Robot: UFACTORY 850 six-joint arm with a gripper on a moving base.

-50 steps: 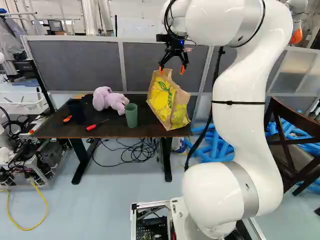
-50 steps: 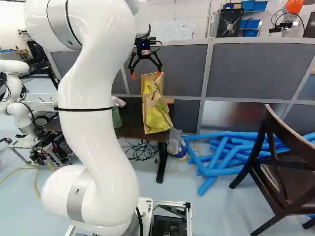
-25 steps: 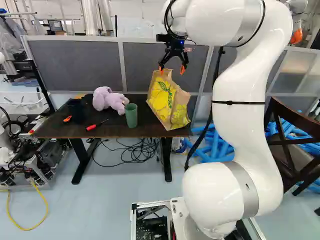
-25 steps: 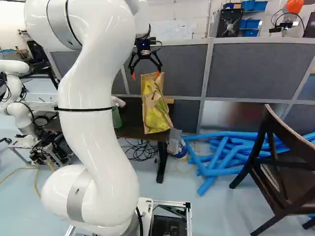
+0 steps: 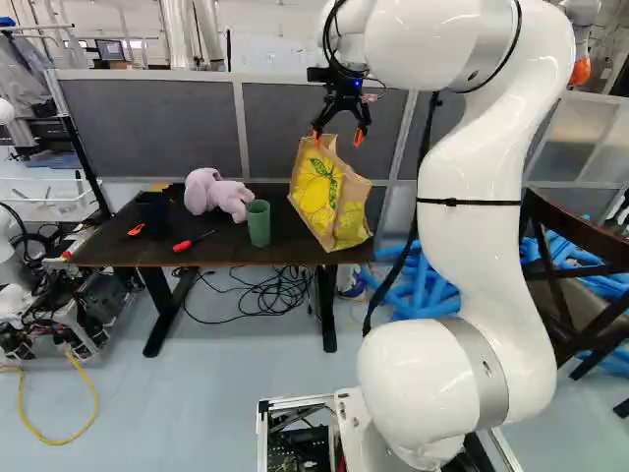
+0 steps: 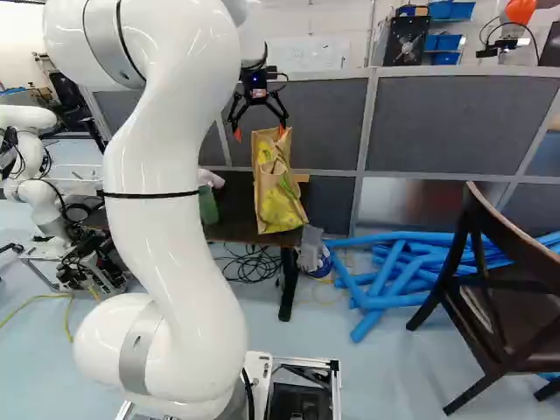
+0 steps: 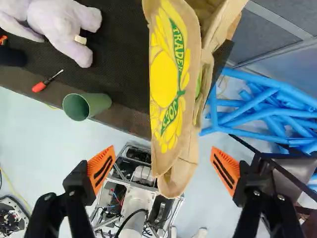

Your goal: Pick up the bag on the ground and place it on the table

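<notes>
In the left base view the bag (image 5: 331, 197) stands, tilted, on the table (image 5: 118, 253), by the end nearest the arm (image 5: 472, 236), and the gripper (image 5: 338, 136) hangs over its top with its fingers set wide. On the same top are a green cup (image 5: 258, 224), a black cup (image 5: 151, 216) whose inside I can't make out, a screwdriver (image 5: 183, 246) and a plush toy (image 5: 216, 194); a white crate (image 5: 49, 205) sits past the table, its load too small to tell. The right base view has the bag's creased side turned this way, its upper edge close by one fingertip; its foot is near the table's end. What is in the bag, no view tells. In the wrist view the jaws are well spread, the bag's upper part between them with a gap at either side, so nothing is gripped; the green cup shows its inner wall at the mouth and I see nothing in it. I'd judge the placing done and the retreat in hand. The next move wants a straight rise, fingers kept apart, until both tips are above the paper; going sideways first could snag the bag and tip it over the near edge.
</notes>
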